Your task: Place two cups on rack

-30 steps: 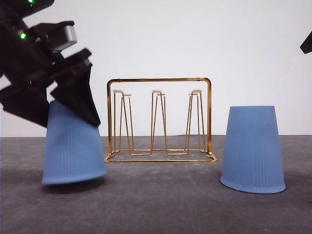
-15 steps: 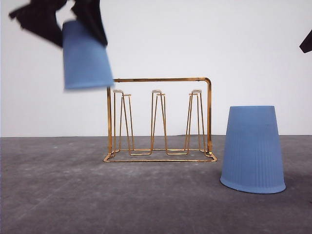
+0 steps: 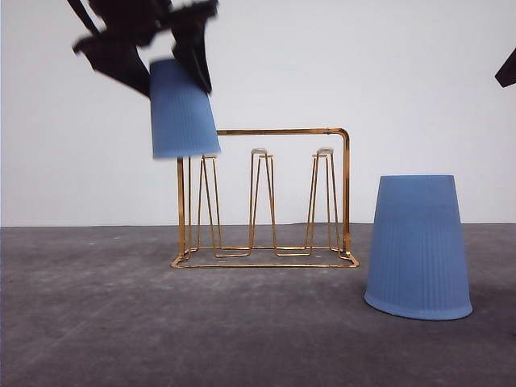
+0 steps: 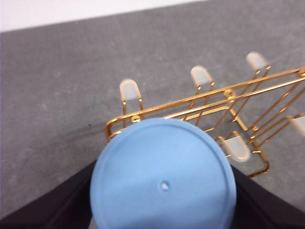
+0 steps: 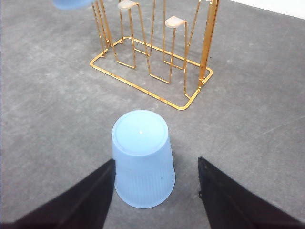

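My left claw [image 3: 173, 60], clamped on the inverted light-blue cup [image 3: 182, 110], is carrying it rightward and up from its earlier height, now over the rack's [image 3: 266, 197] leftmost prong.

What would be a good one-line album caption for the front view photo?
Left claw holds an upside-down blue cup above the gold rack; a second cup waits on the table.

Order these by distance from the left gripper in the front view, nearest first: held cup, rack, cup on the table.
1. Held cup, in the left gripper.
2. Rack, just below and right.
3. Cup on the table, far right.
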